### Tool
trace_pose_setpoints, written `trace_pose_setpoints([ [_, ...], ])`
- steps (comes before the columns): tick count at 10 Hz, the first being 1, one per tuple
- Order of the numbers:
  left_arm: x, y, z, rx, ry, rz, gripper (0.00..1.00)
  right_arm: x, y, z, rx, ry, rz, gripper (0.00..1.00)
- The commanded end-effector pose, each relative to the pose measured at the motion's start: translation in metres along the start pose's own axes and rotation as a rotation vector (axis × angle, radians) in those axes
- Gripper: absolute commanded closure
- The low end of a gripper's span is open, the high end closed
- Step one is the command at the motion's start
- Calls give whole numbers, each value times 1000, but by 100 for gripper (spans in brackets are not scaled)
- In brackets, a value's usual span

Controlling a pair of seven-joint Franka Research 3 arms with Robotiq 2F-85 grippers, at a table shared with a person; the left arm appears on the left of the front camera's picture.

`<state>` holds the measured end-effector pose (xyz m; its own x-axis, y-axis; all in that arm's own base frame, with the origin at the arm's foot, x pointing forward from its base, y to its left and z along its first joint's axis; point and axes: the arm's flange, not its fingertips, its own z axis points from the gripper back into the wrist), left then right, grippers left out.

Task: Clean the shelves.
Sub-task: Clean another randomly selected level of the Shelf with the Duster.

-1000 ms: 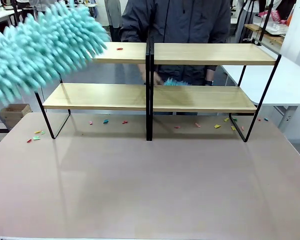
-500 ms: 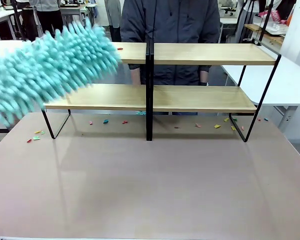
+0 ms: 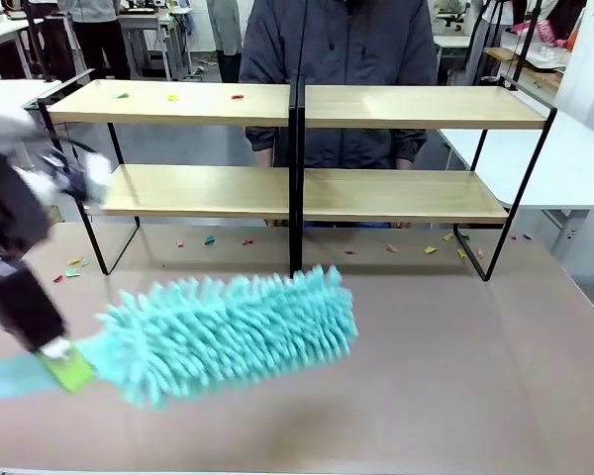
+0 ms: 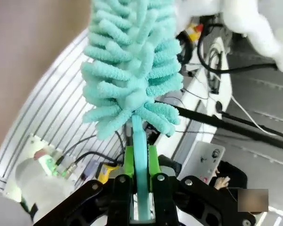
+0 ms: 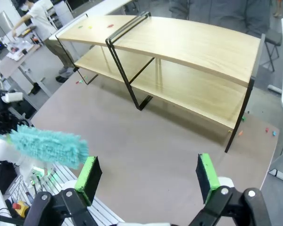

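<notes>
Swung down from the top-left board of the shelves [image 3: 406, 107] since a second ago: duster [image 3: 228, 332], now low over the surface [image 3: 396, 396] in front of the shelves, handle clamped in the left hand [image 4: 140, 160]. Right hand [image 5: 148, 172] spread wide, empty, on the shelves' near side. On the top-left board, coloured scraps [image 3: 172, 97]; more beneath the shelves. Behind the shelves, a person [image 3: 342, 45].
</notes>
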<state>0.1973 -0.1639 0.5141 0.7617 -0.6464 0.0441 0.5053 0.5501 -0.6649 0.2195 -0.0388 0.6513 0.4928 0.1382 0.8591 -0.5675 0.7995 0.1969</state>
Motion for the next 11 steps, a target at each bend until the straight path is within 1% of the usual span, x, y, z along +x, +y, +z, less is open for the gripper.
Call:
trace_pose_setpoints([
  [1, 45, 6, -36, 19, -101, 95, 87, 0, 0, 0, 14, -6, 3, 0],
  [2, 72, 11, -55, 53, -256, 158, 87, 0, 0, 0, 14, -6, 3, 0],
  [3, 80, 18, -42, 49, -99, 270, 87, 0, 0, 0, 14, -6, 3, 0],
  [4, 49, 9, -42, 45, -104, 95, 87, 0, 0, 0, 14, -6, 3, 0],
  [6, 49, 9, -42, 45, -104, 95, 87, 0, 0, 0, 14, -6, 3, 0],
  [7, 69, 17, -51, 61, -120, 159, 87, 0, 0, 0, 14, -6, 3, 0],
  [8, 94, 14, -73, 89, -130, 206, 87, 0, 0, 0, 14, -6, 3, 0],
  [9, 116, 10, -87, 56, -118, 203, 87, 0, 0, 0, 14, -6, 3, 0],
  [10, 130, 4, -99, 14, -126, 180, 87, 0, 0, 0, 14, -6, 3, 0],
  [11, 142, 3, -106, 12, -184, 221, 87, 0, 0, 0, 14, -6, 3, 0],
])
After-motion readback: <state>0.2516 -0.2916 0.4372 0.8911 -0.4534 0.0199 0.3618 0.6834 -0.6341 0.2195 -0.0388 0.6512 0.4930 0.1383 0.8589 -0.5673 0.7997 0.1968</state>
